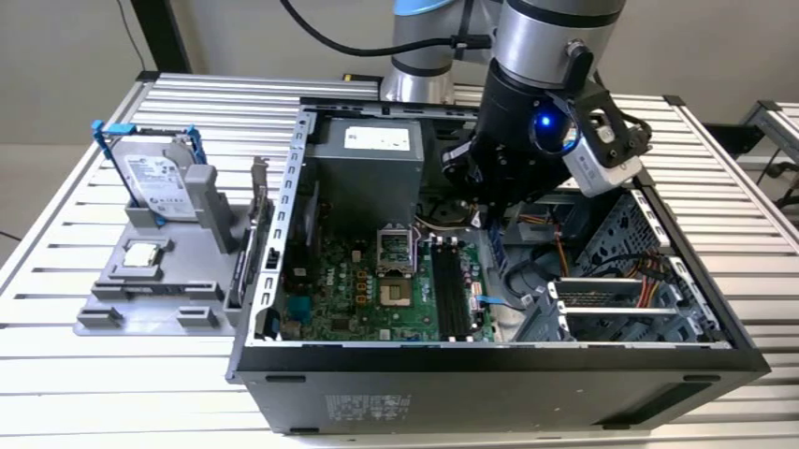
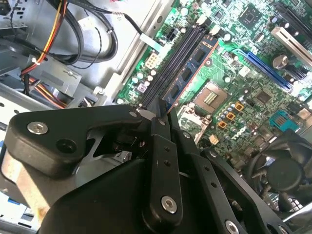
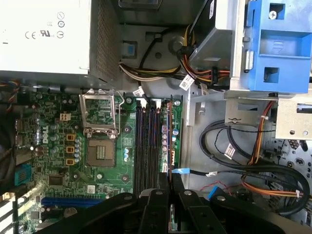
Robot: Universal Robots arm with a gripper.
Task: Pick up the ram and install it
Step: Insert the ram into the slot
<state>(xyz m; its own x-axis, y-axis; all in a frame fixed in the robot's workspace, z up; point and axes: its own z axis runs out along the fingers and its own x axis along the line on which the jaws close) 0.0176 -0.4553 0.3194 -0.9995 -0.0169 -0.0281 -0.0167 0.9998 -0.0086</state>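
The ram (image 2: 190,70) is a thin bluish stick with black chips and an orange edge. My gripper (image 2: 163,114) is shut on one end of it inside the open computer case (image 1: 500,360). The stick hangs lengthwise over the black motherboard slots (image 2: 170,63), along the side of the bank away from the processor socket. In the first wrist view the ram (image 3: 165,141) shows edge-on beside the slots (image 3: 146,146), running out from my gripper (image 3: 169,178). Whether it touches a slot I cannot tell. In the exterior view my gripper (image 1: 485,220) is low over the green board.
The open processor socket (image 3: 102,151) lies beside the slots. The power supply (image 1: 362,164) stands behind the board, and cables (image 3: 243,161) and a blue drive cage (image 3: 278,44) crowd the other side. A hard drive (image 1: 156,182) and a processor chip (image 1: 144,254) sit on a grey stand outside the case.
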